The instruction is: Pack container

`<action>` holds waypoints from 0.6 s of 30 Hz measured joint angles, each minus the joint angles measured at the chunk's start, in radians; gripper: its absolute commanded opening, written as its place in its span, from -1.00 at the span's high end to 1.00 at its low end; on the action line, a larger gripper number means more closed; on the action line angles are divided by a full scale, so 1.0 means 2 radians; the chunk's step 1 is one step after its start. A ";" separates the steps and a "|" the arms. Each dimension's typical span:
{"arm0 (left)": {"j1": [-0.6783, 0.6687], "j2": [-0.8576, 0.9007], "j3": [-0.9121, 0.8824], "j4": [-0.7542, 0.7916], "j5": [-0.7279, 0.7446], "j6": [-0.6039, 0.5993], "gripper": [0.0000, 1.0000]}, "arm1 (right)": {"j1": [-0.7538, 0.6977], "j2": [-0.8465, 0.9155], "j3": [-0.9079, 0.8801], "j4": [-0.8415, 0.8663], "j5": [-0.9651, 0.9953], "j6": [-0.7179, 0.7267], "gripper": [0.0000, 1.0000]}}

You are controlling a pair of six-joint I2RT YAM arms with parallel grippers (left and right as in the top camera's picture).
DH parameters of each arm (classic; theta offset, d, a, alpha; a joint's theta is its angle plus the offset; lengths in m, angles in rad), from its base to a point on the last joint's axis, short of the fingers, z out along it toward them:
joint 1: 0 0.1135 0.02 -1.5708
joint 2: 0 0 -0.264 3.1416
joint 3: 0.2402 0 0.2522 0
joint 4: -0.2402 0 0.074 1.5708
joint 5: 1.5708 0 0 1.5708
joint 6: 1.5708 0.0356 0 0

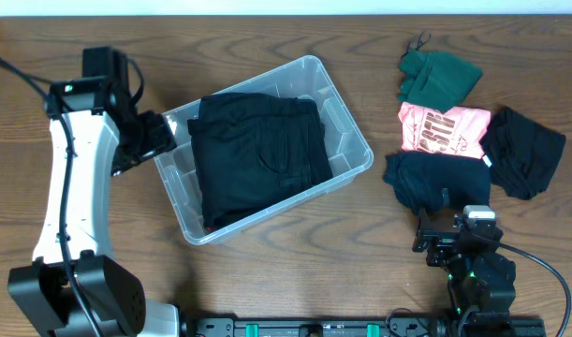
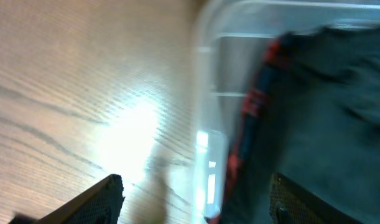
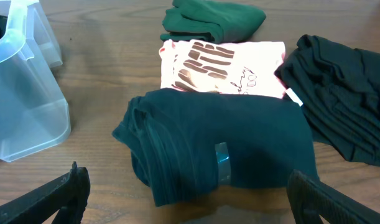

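The clear plastic container (image 1: 349, 140) sits at mid-table with a folded black garment (image 1: 257, 154) filling most of it. My left gripper (image 1: 164, 134) is at the tub's left end. In the blurred left wrist view the left gripper (image 2: 197, 183) is open, and its fingers (image 2: 99, 199) straddle the container's wall (image 2: 208, 149), with the black garment and its red trim (image 2: 258, 99) inside. My right gripper (image 1: 439, 225) is open just in front of a folded dark teal garment (image 1: 435, 178). In the right wrist view the right gripper (image 3: 188, 177) holds nothing, and the teal garment (image 3: 239, 143) lies ahead.
To the right lie a pink printed shirt (image 1: 443, 128), a green garment (image 1: 438, 75) behind it and a black garment (image 1: 524, 150) at the far right. One corner of the container (image 3: 22, 106) shows at the left of the right wrist view.
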 measured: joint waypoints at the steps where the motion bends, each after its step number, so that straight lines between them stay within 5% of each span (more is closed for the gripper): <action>1: 0.006 0.000 -0.010 0.007 0.000 -0.001 -0.50 | 0.000 0.000 0.000 0.000 0.000 0.000 -0.98; 7: 0.015 0.000 -0.078 0.084 0.013 -0.007 -0.42 | 0.000 0.000 0.000 0.000 0.000 0.000 -0.98; 14: 0.015 0.002 -0.128 0.161 0.040 0.026 0.45 | 0.000 0.000 0.000 0.000 0.000 0.000 -0.99; 18: 0.015 0.002 -0.133 0.210 0.042 0.075 0.61 | 0.000 0.000 0.000 0.000 0.000 0.000 -0.99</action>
